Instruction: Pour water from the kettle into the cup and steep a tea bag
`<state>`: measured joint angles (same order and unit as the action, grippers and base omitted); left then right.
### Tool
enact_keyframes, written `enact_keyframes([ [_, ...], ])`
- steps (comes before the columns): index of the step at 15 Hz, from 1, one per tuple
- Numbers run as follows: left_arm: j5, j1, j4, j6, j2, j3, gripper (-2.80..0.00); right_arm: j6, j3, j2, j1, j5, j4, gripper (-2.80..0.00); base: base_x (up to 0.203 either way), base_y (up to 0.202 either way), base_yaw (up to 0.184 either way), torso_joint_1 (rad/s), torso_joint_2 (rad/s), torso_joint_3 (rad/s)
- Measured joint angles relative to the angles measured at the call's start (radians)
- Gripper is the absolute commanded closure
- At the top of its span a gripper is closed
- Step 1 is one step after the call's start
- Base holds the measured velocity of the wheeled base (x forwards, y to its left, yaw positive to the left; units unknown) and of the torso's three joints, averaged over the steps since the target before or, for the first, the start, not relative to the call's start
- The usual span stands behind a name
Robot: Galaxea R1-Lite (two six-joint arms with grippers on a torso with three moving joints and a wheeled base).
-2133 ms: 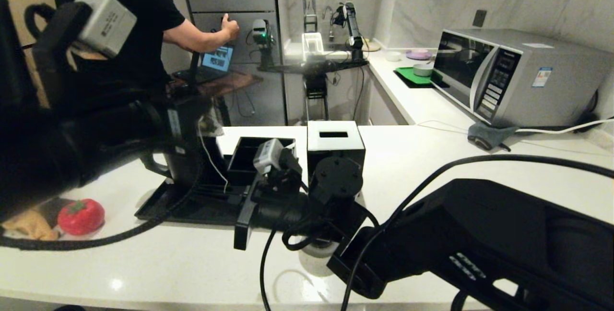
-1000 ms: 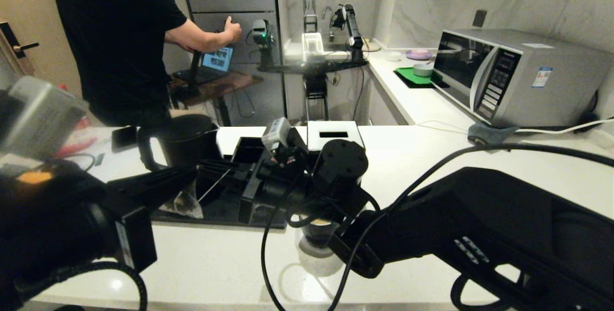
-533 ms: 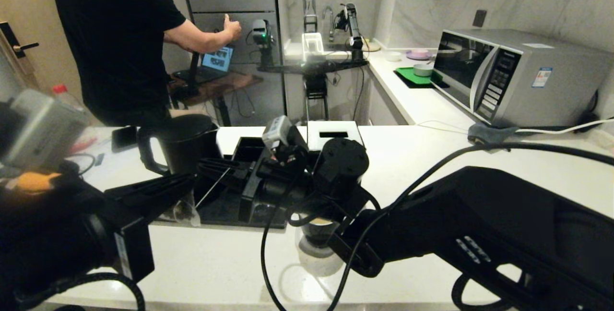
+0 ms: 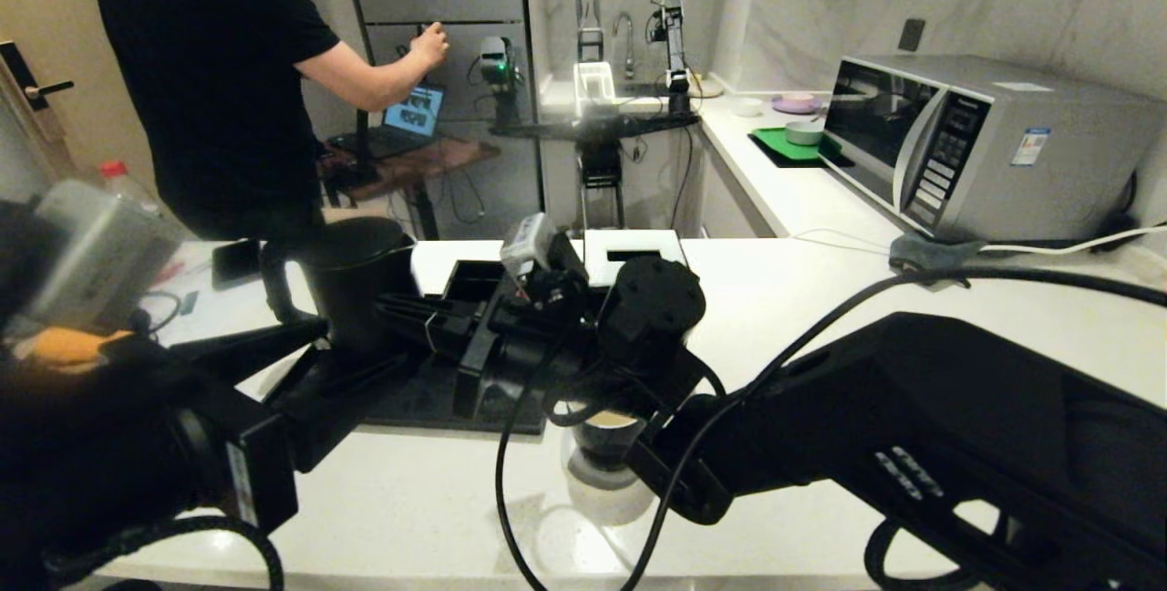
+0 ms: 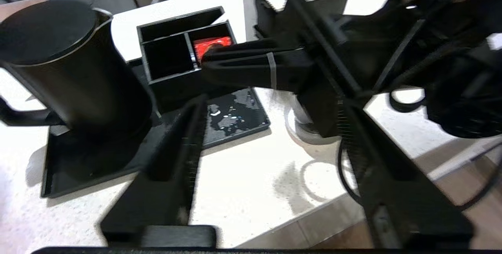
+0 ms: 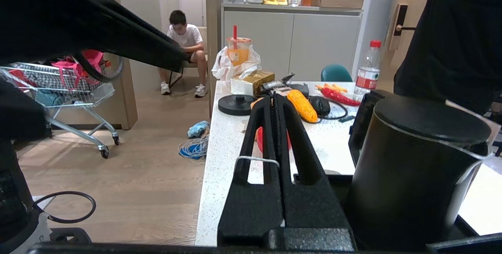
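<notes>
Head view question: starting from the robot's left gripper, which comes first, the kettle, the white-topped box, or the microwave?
Nearest the left gripper first:
1. Kettle, on the black tray just behind it.
2. White-topped box, mid-counter, further right.
3. Microwave, far right by the wall.

The kettle [image 4: 351, 285] stands upright on the black tray [image 4: 428, 404] on the white counter [image 4: 821, 299]. The left gripper [image 4: 314, 358] reaches high over the tray's near left part, fingers spread. The right gripper [image 4: 401, 313] points toward the kettle, fingers together. The cup [image 4: 609, 434] sits on the counter, partly hidden under the right arm.
</notes>
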<state>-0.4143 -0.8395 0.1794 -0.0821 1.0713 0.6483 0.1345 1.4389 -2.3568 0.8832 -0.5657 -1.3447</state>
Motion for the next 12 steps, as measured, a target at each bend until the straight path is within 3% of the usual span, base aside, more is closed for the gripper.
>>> enact_keyframes([
  [8,-0.055,0.01,0.001,0.0,0.0,0.0,-2.8,-0.002,-0.001,0.052,-0.007,0.0,0.029,0.0,0.0,0.0,0.0,0.0,0.0,0.0],
  [9,-0.056,0.01,0.001,0.0,-0.002,0.0,0.0,-0.002,-0.002,0.061,-0.007,0.001,0.029,0.0,0.0,0.0,0.0,0.0,0.0,0.0],
  [12,-0.083,0.01,0.001,-0.001,-0.008,-0.002,0.0,-0.003,-0.006,0.09,-0.008,0.0,0.039,0.0,0.0,0.0,0.0,0.0,0.0,0.0],
])
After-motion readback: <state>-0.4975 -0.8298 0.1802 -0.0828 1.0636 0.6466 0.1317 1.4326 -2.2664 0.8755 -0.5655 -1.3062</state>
